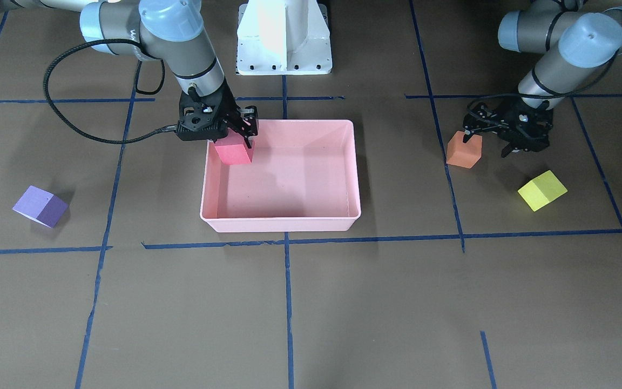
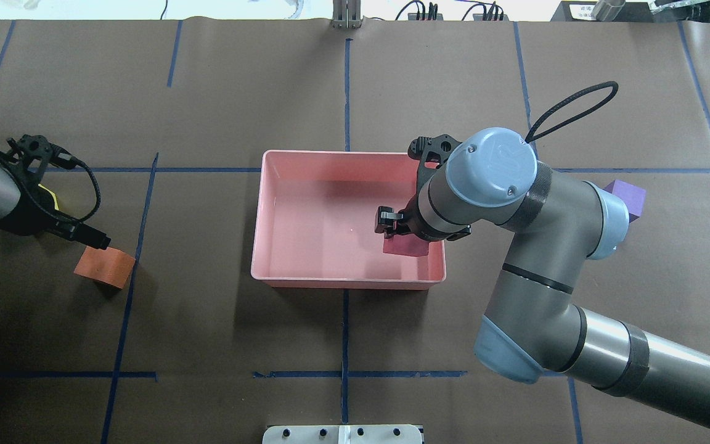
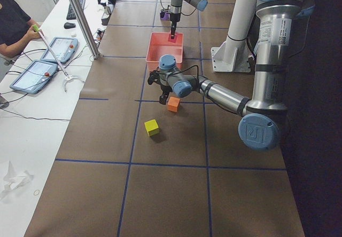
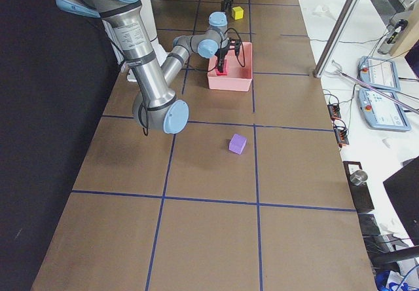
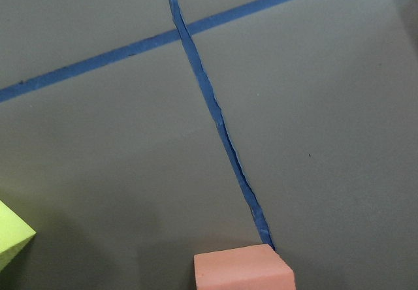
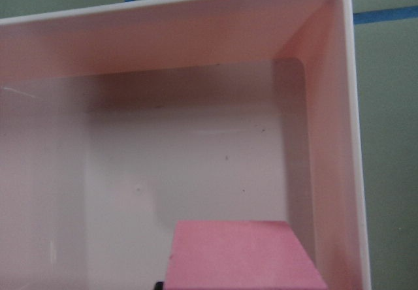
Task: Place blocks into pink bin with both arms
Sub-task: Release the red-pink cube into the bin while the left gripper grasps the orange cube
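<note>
My right gripper [image 1: 235, 141] is opening to let go of the red block [image 1: 234, 152] inside the pink bin [image 1: 281, 224], at the corner nearest the robot's base on my right side. The right wrist view shows the red block [image 6: 241, 257] high over the bin's floor. My left gripper [image 1: 486, 145] is open and hovers above and beside the orange block [image 1: 464, 151]. The yellow-green block [image 1: 541, 190] lies on the table near it. The purple block [image 1: 40, 206] lies far out on my right side.
The white pedestal [image 1: 284, 40] stands behind the bin. Blue tape lines [image 1: 289, 240] mark the brown table. My right arm's cable [image 1: 73, 108] loops beside the bin. The left wrist view shows the orange block [image 5: 243, 270] and a corner of the yellow-green block [image 5: 13, 234].
</note>
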`<state>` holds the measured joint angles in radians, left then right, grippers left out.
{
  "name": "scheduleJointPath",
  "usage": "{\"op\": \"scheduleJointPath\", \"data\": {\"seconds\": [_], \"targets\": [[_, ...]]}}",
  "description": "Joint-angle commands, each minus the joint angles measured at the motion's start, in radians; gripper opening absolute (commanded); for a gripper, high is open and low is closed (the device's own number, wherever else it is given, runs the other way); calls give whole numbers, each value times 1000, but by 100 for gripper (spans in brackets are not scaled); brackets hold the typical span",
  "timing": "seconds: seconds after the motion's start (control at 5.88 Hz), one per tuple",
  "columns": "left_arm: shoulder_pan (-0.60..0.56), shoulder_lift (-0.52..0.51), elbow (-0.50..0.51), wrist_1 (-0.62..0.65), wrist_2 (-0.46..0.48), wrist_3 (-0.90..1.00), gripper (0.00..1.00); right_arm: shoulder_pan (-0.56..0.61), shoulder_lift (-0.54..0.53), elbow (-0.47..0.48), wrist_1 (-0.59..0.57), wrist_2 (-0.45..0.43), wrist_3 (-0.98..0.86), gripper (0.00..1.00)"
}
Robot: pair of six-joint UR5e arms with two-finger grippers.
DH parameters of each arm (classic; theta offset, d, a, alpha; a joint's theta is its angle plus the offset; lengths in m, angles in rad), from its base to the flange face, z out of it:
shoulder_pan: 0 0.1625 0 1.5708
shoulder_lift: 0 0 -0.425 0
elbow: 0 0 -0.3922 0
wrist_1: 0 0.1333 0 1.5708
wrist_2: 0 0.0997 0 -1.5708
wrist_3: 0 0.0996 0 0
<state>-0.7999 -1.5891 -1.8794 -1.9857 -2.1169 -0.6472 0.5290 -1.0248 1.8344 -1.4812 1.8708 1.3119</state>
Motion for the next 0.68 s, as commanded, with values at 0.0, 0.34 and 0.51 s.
{"op": "scheduleJointPath", "data": {"seconds": [0.0,0.34,0.51], "targets": [[85,1,17,4,104,-81,100,2,-9,25,-1,-12,0,100],[125,-5,57,4,106,-135,100,38,-33,92,-11,1,0,100],[126,-5,63,2,100,-140,74,80,-122,144,-13,8,-6,100]]}}
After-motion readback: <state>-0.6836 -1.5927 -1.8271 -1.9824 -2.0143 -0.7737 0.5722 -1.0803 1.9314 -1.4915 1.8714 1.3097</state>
